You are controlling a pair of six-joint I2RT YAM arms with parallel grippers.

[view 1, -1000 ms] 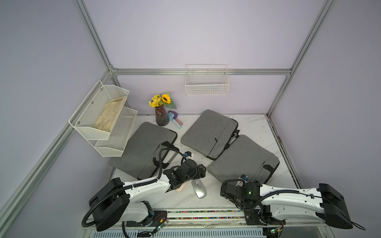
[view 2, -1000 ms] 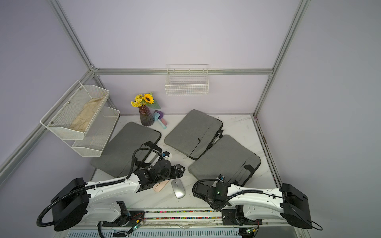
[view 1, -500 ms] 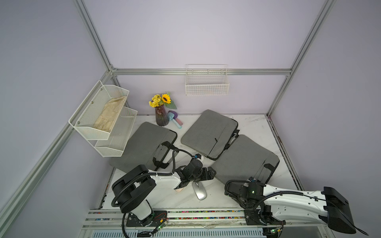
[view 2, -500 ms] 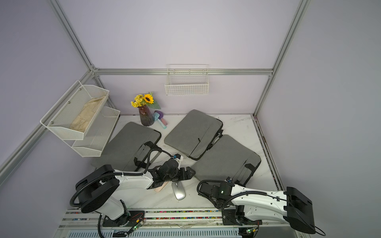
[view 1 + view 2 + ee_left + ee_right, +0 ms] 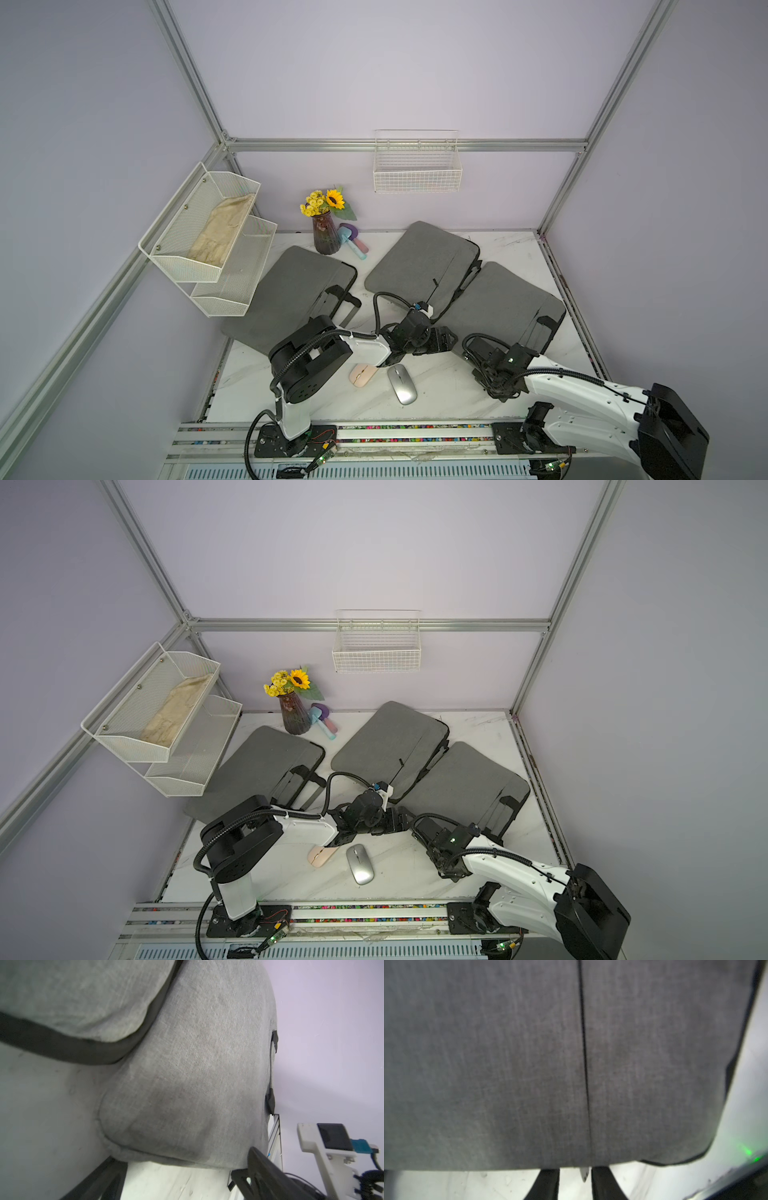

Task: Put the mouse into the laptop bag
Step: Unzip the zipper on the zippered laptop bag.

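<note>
Left arm: based at 7 o'clock, white forearm laid low toward 3 o'clock.
Left gripper: fingers spread wide apart.
Right arm: based at 5 o'clock, forearm reaching toward 10 o'clock.
Right gripper: fingers parallel, a narrow gap between them.

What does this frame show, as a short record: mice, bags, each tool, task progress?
mice: silver mouse and pink mouse, side by side on the table, neither held
bags: three grey laptop bags lying flat; right laptop bag is nearest both tools
left tool: open, at that bag's corner
right tool: jaws narrowly apart, zipper pull between them
progress: bag not yet opened, no mouse picked up
</note>
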